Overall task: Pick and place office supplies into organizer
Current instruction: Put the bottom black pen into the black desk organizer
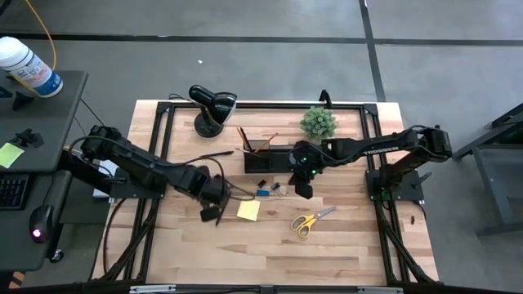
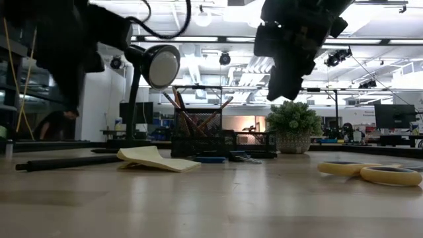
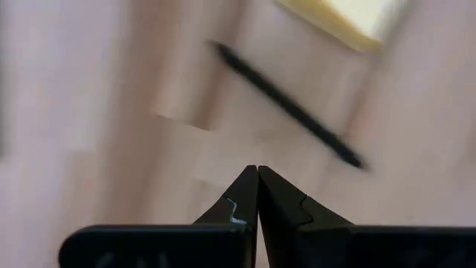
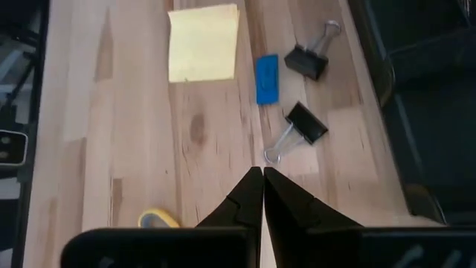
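Black lamp (image 1: 211,104), green plant (image 1: 318,122) behind organizer (image 1: 268,154)

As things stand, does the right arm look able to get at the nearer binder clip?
Probably yes: the right gripper hangs just above the binder clip, a blue eraser and another clip close beside it, but nothing between gripper and clip. Its jaws are shut, so they must open first.
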You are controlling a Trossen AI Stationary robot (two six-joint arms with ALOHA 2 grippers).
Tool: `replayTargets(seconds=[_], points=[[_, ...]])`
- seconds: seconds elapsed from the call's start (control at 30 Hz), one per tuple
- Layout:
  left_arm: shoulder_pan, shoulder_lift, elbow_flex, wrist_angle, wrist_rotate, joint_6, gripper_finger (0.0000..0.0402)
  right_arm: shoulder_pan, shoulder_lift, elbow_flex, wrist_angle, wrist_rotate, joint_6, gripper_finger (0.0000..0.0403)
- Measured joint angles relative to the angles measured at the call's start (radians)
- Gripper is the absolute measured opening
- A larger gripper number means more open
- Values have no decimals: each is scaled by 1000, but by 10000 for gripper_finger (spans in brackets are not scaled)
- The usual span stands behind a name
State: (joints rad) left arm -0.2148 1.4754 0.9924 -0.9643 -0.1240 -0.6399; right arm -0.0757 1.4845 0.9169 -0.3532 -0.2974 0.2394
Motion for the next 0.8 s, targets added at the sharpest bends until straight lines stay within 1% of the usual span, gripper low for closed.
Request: replayTargets(seconds=[0.07, 0.13, 0.2, 0.23, 0.3, 0.4, 0.47, 0.57, 0.67, 0.73, 0.8], points=[[18, 0, 0, -17, -60, 47, 1, 0, 0, 0, 11, 1, 0, 11], [33, 0, 0, -6, -60, 138, 1, 0, 0, 0, 20, 4, 0, 11], [47, 0, 0, 32, -2, 243, 1, 0, 0, 0, 22, 3, 6, 11], [53, 0, 0, 53, 30, 270, 1, 0, 0, 0, 22, 3, 7, 11], [51, 0, 0, 90, 81, 265, 1, 5, 0, 0, 22, 4, 7, 11], [27, 0, 0, 151, 102, 175, 1, 16, 0, 0, 22, 8, 7, 11], [4, 0, 0, 169, 104, 87, 1, 27, 0, 0, 22, 19, 7, 11], [-36, 0, 0, 157, 99, -34, 1, 45, 0, 0, 22, 56, 6, 11], [-74, 15, 1, 126, 89, -153, 1, 57, 0, 0, 29, 71, 4, 11], [-95, 20, 0, 115, 90, -199, 2, 62, 0, 0, 37, 75, 6, 11], [-112, 42, 2, 142, 97, -239, 12, 66, 0, 0, 47, 75, 6, 11]])
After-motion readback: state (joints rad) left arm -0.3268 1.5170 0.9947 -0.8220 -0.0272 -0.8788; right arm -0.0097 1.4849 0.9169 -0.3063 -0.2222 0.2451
